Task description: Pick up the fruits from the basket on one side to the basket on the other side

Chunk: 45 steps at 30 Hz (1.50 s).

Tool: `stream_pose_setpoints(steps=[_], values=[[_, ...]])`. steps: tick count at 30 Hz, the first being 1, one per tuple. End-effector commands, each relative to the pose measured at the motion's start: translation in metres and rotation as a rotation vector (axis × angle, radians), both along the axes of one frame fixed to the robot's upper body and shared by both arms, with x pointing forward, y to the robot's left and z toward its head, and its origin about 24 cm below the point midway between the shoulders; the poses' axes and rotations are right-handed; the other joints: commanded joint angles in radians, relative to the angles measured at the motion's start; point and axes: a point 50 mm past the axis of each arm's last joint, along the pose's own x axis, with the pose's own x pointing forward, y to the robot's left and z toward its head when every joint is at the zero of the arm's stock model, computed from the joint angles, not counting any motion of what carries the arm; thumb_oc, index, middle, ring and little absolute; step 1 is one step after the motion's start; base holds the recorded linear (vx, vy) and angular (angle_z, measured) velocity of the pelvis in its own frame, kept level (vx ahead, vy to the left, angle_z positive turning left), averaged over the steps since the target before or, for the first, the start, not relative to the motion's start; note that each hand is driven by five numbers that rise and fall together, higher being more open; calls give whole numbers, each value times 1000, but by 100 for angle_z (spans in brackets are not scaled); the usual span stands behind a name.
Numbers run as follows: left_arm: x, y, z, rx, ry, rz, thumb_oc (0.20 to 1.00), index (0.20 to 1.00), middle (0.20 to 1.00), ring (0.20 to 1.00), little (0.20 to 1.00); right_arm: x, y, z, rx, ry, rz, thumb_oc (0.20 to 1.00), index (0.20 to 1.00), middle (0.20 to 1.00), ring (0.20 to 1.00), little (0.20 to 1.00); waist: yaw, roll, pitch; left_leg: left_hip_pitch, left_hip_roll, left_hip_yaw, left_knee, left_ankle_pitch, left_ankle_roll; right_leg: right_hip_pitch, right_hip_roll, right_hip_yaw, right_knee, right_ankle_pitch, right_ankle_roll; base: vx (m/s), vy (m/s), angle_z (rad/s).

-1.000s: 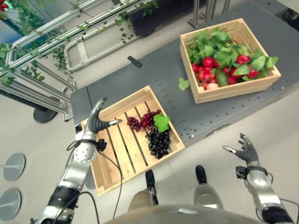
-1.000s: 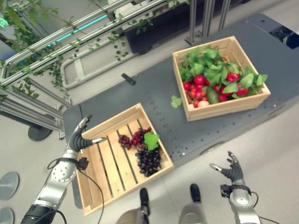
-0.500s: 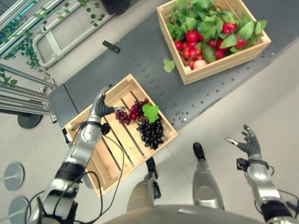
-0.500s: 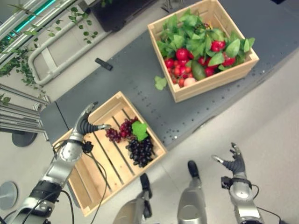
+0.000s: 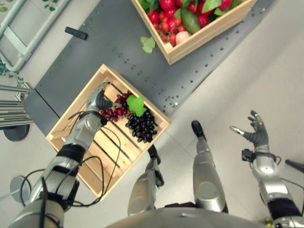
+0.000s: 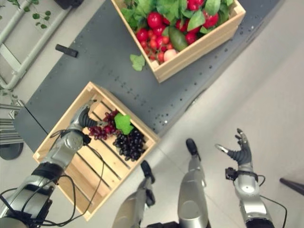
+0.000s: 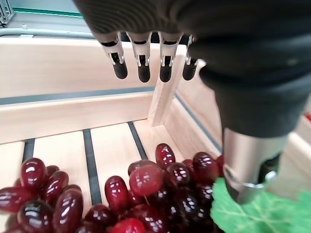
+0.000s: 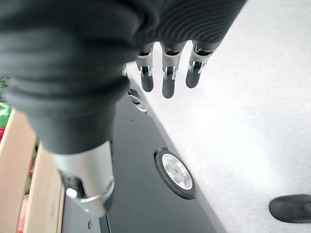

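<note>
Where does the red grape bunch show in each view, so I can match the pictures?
Left eye view: red grape bunch in the near crate, at the left robot hand.
Right eye view: same spot, beside the green leaf.
Left wrist view: lower part, under the fingers.
Right wrist view: not in it.
Shared landmark: the green leaf.

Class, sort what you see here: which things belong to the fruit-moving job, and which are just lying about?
Job: left hand, red grapes, dark grapes, slatted crate, full crate, right hand.
Lying about: loose leaf, small black object, grey table.
</note>
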Motion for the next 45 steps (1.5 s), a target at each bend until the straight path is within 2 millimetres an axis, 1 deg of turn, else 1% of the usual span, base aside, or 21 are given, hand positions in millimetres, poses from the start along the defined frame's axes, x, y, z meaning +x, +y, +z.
stream_pose_setpoints(steps=[1,10,14,18,19,20,22,23,24,25,26,27,29,31,35,37,41,44,45], values=[[5,26,17,79,-31,84,1000,1000,1000,1000,1000,-3,2,16,-16,-108,4,1000,1000,1000,1000,1000,-15,-37,-14,-83,-21,-21,90,-15,33,-45,35,5,106,-114,-10,-1,14,-15],[10,28,21,82,-26,102,1000,1000,1000,1000,1000,1,9,17,-12,-126,20,1000,1000,1000,1000,1000,-16,-29,12,-99,-27,-14,86,-11,33,-68,33,16,104,-107,-8,-8,16,-4],[9,34,16,116,25,114,1000,1000,1000,1000,1000,1,10,15,-5,-122,14,1000,1000,1000,1000,1000,-16,-29,18,-105,-24,-10,86,-8,32,-76,35,17,103,-105,-6,-6,-10,-7],[4,35,12,118,44,98,1000,1000,1000,1000,1000,0,9,16,-9,-124,12,1000,1000,1000,1000,1000,-9,-20,19,-108,-25,-8,85,-9,31,-81,33,19,100,-104,-6,0,0,0],[-4,40,2,83,61,108,1000,1000,1000,1000,1000,0,8,18,-10,-134,7,1000,1000,1000,1000,1000,-4,-16,21,-107,-26,-8,86,-9,31,-82,33,19,100,-104,-7,0,0,0],[-4,40,2,82,62,109,1000,1000,1000,1000,1000,0,8,18,-11,-133,9,1000,1000,1000,1000,1000,-5,-15,20,-107,-26,-7,85,-9,31,-82,33,20,101,-104,-7,0,0,0],[-14,43,-9,46,80,106,1000,1000,1000,1000,1000,0,6,19,-13,-139,2,1000,1000,1000,1000,1000,1,-9,20,-107,-28,-8,85,-9,31,-82,33,21,100,-104,-8,2,11,-2],[-28,48,-19,23,96,104,1000,1000,1000,1000,1000,-1,4,21,-19,-142,-2,1000,1000,1000,1000,1000,9,0,17,-105,-29,-8,82,-10,31,-82,32,22,97,-103,-9,0,0,0],[-29,48,-20,22,98,105,1000,1000,1000,1000,1000,-1,4,21,-19,-141,-1,1000,1000,1000,1000,1000,8,-1,16,-105,-29,-8,82,-10,31,-81,32,22,97,-103,-9,6,19,-4],[-35,51,-24,17,107,105,1000,1000,1000,1000,1000,-1,3,22,-25,-143,-3,1000,1000,1000,1000,1000,10,3,16,-104,-29,-6,82,-11,30,-80,32,23,95,-104,-10,2,17,-6],[-50,58,-35,7,141,114,1000,1000,1000,1000,1000,-1,0,25,-38,-150,-4,1000,1000,1000,1000,1000,18,10,16,-104,-29,-7,81,-11,30,-80,32,22,93,-103,-11,2,17,-7],[-51,59,-35,6,142,115,1000,1000,1000,1000,1000,-1,0,25,-39,-149,-2,1000,1000,1000,1000,1000,16,10,15,-104,-29,-7,81,-11,30,-80,32,22,92,-103,-11,-1,9,-4],[-61,64,-41,26,167,117,1000,1000,1000,1000,1000,0,-1,27,-49,-155,-4,1000,1000,1000,1000,1000,24,13,15,-104,-29,-8,79,-10,30,-78,33,20,89,-103,-12,-6,-6,-2],[-75,71,-51,26,202,140,1000,1000,1000,1000,1000,1,-2,30,-62,-164,0,1000,1000,1000,1000,1000,32,16,16,-107,-27,-9,79,-8,29,-79,34,16,87,-103,-13,-17,-16,-7],[-82,71,-60,42,237,139,1000,1000,1000,1000,1000,1,-2,31,-67,-168,4,1000,1000,1000,1000,1000,37,15,17,-111,-25,-11,78,-7,29,-83,36,12,87,-102,-14,-3,-2,-1],[-80,69,-60,80,240,133,1000,1000,1000,1000,1000,3,0,31,-73,-169,11,1000,1000,1000,1000,1000,38,12,20,-114,-24,-12,79,-7,28,-86,37,9,89,-103,-14,0,0,0],[-74,66,-58,72,188,181,1000,1000,1000,1000,1000,3,3,31,-73,-172,23,1000,1000,1000,1000,1000,39,7,23,-121,-22,-12,79,-5,27,-94,37,7,93,-104,-15,0,0,0],[-64,60,-50,65,122,195,1000,1000,1000,1000,1000,2,4,31,-75,-174,22,1000,1000,1000,1000,1000,36,3,29,-126,-22,-11,78,-4,26,-102,38,6,95,-104,-16,0,0,0],[-59,58,-41,46,64,207,1000,1000,1000,1000,1000,0,6,30,-69,-177,21,1000,1000,1000,1000,1000,36,3,32,-128,-22,-11,78,-3,26,-103,38,6,96,-104,-18,0,0,0]])
